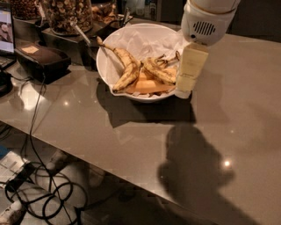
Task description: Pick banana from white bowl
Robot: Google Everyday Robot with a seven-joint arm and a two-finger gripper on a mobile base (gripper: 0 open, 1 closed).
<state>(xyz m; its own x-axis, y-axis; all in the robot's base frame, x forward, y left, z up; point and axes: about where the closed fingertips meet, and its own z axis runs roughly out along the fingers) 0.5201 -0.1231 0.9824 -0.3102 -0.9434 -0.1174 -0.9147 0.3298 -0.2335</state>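
The white bowl point(107, 66), lined with crumpled white paper, stands at the back of the grey counter. In it, the brown-speckled banana point(159, 71) lies on the right side, over flat orange pieces point(145, 85). A cleaner yellow curved banana point(126, 68) with a long thin stem lies to its left. My gripper point(184, 90), cream-coloured under a white rounded wrist housing point(204, 22), hangs at the bowl's right rim, just right of the speckled banana. It holds nothing that I can see.
A black tray point(41, 59) and glass jars of snacks point(66, 13) with spoons stand left of and behind the bowl. A cable point(37, 110) runs over the counter's left edge down to a tangle of cords on the floor point(44, 193). Grey counter point(228, 132) stretches to the right.
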